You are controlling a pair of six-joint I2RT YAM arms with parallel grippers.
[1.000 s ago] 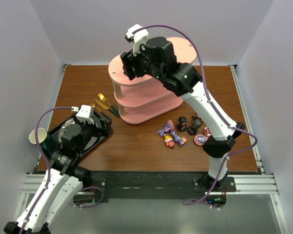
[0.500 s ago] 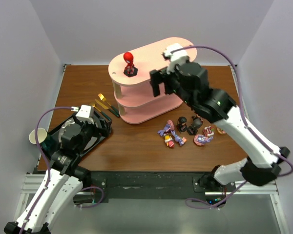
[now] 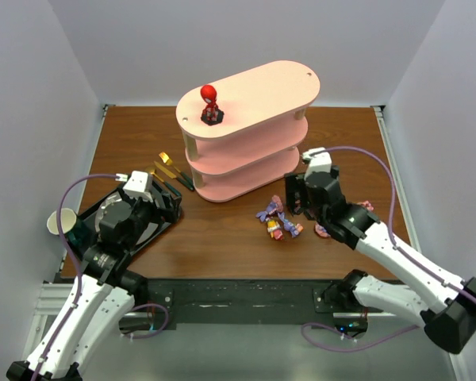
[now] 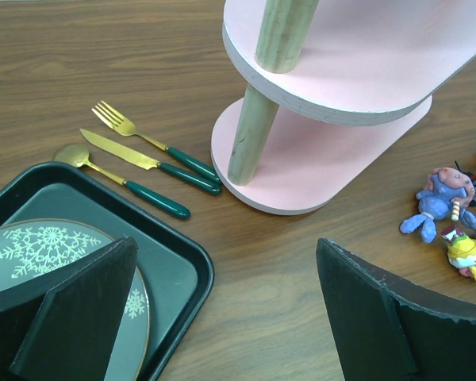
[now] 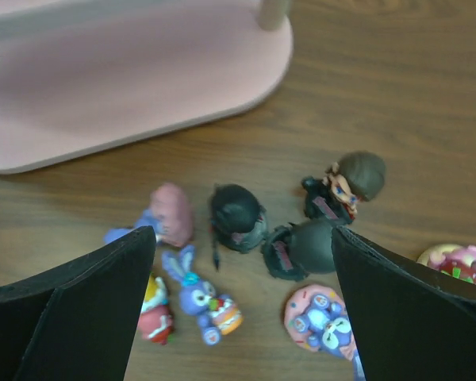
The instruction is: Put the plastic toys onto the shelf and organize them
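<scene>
While right fingers (image 5: 95,309) hang spread and empty
Black-haired figure (image 5: 236,216) sits between them; left fingers (image 4: 79,317), also spread, well apart.

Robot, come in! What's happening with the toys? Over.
Left gripper open, empty, by tray. Right gripper open, empty, above toy pile. Red toy standing on shelf top. Nothing blocking pile.
</scene>
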